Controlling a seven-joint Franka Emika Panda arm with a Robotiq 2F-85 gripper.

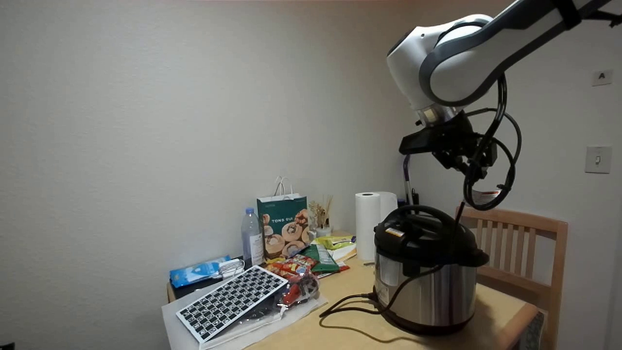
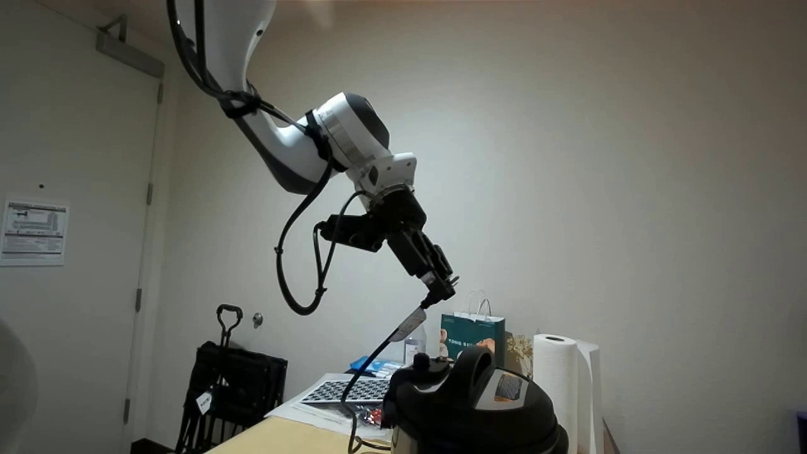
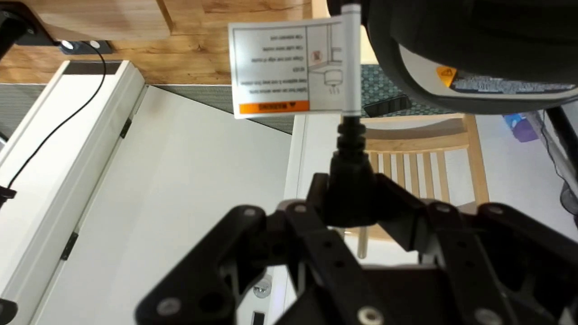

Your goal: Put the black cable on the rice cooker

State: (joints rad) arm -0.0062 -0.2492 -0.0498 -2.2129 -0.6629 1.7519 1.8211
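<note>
Letter A, plain as day, on the sign (image 1: 602, 78) on the wall (image 1: 549, 155)! White capitals across the bag (image 1: 283, 224): TONG GUI, the TONG legible in both exterior views. Over to the wrist view, and it's WARNING, upside down, on the orange band (image 3: 253, 108) of the tag (image 3: 286, 67) around the cable (image 3: 351, 149), finer lines too blurred to call! A warning triangle (image 3: 446, 75) on the cooker (image 3: 487, 31), print beside it unreadable. Notice (image 2: 34, 232) on the door (image 2: 88, 164): too small to read.
</note>
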